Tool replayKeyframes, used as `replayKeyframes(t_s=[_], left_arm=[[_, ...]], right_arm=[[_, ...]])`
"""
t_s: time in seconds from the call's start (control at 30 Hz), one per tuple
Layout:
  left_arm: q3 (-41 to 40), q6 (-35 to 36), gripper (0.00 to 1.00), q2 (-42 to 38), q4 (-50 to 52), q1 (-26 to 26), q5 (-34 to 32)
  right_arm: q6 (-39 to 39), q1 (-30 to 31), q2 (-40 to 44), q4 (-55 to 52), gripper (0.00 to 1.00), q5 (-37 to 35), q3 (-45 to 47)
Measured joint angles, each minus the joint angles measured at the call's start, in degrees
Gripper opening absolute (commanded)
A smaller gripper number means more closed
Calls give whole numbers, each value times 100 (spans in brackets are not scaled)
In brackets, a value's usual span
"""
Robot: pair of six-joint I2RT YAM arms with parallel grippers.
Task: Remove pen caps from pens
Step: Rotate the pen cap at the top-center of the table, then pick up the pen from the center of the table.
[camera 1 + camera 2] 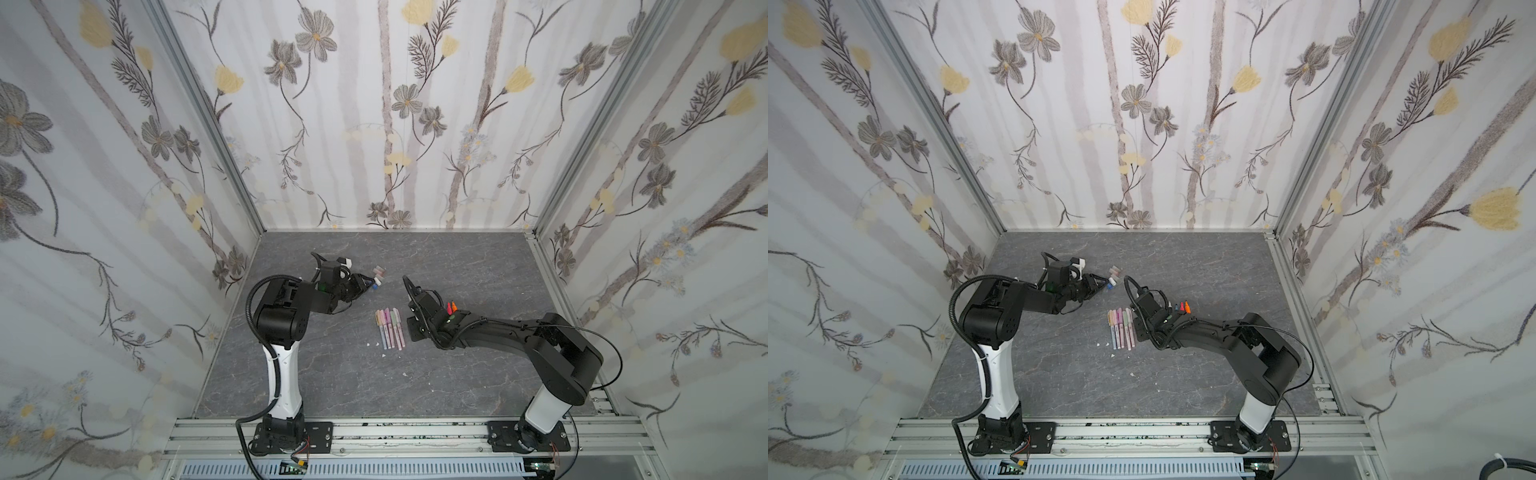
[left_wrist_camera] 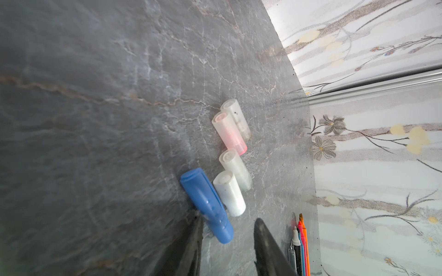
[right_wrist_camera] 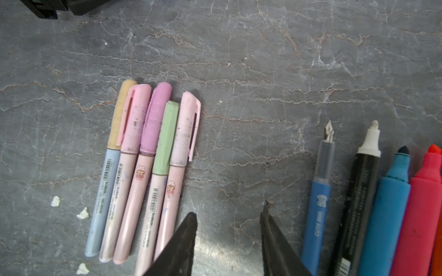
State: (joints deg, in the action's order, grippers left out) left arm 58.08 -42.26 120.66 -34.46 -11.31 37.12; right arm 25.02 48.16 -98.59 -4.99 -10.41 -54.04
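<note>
Several capped pens [image 3: 148,167] lie side by side, with yellow, pink, purple and green pen caps [image 3: 156,119] on them; both top views show them mid-table [image 1: 390,328] [image 1: 1121,328]. Several uncapped pens [image 3: 373,203] [image 1: 451,308] lie to their right. My right gripper [image 3: 229,209] hovers open over bare table between the two groups. Loose clear and white caps [image 2: 235,168] [image 1: 379,272] lie further back. A blue cap [image 2: 205,203] [image 1: 376,285] rests on the table beside them. My left gripper [image 2: 229,218] [image 1: 368,284] stands open, one finger next to the blue cap.
The grey stone-patterned table [image 1: 478,266] is walled by flowered panels on three sides. Small white specks [image 3: 82,212] lie near the capped pens' barrels. The uncapped pens [image 2: 300,248] also show in the left wrist view, beyond the left gripper.
</note>
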Motion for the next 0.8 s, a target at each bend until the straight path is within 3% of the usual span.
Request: replayKeyframes(t_s=[0.37, 0.8], left_arm=[[-643, 52, 39, -892, 505, 96, -4], [-1088, 586, 40, -2151, 1202, 221, -22]], right_arm=[[4, 94, -74, 20, 44, 109, -24], [96, 262, -280, 7, 42, 173, -234]])
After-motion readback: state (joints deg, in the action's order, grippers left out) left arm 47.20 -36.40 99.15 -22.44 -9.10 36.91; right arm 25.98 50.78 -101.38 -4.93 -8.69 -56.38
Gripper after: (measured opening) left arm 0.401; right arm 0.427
